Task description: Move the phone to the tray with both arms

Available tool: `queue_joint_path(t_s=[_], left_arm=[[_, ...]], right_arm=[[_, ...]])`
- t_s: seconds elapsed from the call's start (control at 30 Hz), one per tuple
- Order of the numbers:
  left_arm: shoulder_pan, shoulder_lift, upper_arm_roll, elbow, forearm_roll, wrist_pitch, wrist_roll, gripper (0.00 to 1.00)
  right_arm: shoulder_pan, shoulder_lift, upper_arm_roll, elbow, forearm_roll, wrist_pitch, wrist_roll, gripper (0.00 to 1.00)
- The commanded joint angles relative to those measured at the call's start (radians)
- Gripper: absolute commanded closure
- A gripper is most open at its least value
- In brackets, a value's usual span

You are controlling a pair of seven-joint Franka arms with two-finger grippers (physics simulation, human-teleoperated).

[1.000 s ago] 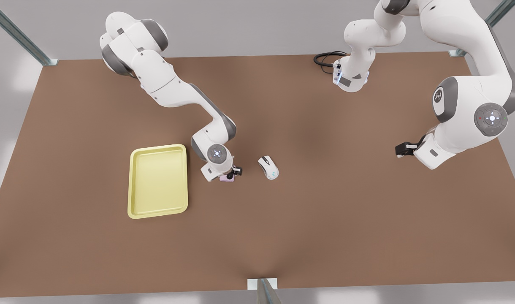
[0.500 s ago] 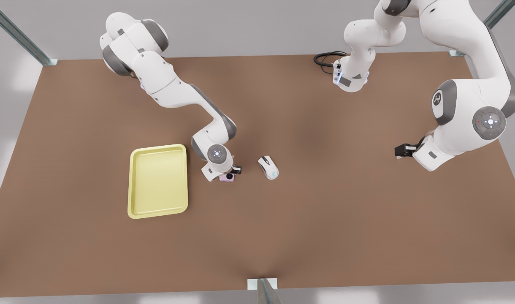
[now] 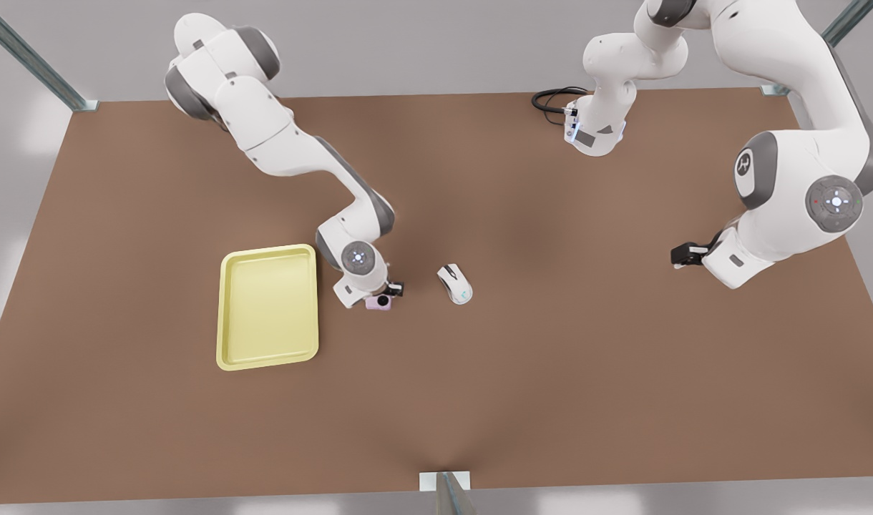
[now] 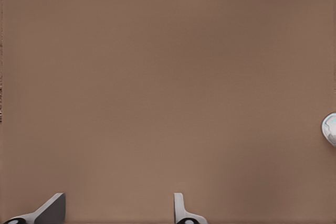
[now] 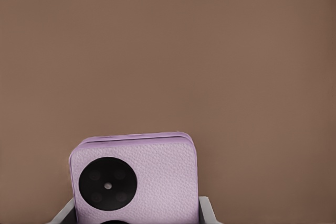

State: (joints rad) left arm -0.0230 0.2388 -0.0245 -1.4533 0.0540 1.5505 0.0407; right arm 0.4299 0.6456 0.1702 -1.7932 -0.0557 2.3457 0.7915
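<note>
phone (image 3: 379, 302) shifted trayward | right claw (image 3: 388, 295) clamps it | left claw (image 3: 678, 254) idle, agape

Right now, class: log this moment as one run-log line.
right pincer: shut on phone, beside tray | left pincer: open, waiting | mouse: untouched

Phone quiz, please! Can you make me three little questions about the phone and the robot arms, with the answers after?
1. True or false: the phone already lies in the tray.
2. Which one grips the phone? A. right end effector B. left end effector
3. Fill in: beside the phone lies a white computer ____.

Key: 1 false; 2 A; 3 mouse.
</note>
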Motion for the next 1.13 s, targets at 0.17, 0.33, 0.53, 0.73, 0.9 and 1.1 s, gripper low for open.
queue_joint_path(t_s=[0.17, 0.33, 0.53, 0.73, 0.9, 1.1], left_arm=[[0.000, -0.003, 0.000, 0.001, 0.000, -0.004, -0.004, 0.00], [0.000, -0.001, 0.000, 0.001, 0.000, -0.004, -0.004, 0.00], [0.000, -0.001, 0.000, 0.001, -0.002, -0.004, -0.002, 0.00], [-0.003, -0.009, -0.002, 0.002, 0.001, -0.004, -0.008, 0.00], [-0.003, -0.010, -0.005, 0.025, 0.000, -0.004, 0.002, 0.00], [-0.003, -0.009, -0.005, 0.025, 0.000, -0.006, -0.002, 0.00]], right_arm=[[-0.255, -0.213, -0.034, -0.215, -0.006, -0.052, -0.543, 0.26], [-0.373, -0.264, -0.034, -0.311, -0.006, -0.069, -0.713, 0.26], [-0.390, -0.202, -0.035, -0.345, -0.006, -0.040, -0.733, 0.00], [-0.389, -0.282, -0.034, -0.218, -0.007, -0.192, -0.733, 0.00], [-0.428, -0.337, -0.097, 0.299, -0.010, -0.680, -0.856, 0.00], [-0.550, -0.566, -0.018, 0.270, -0.018, -0.807, -0.885, 0.00]])
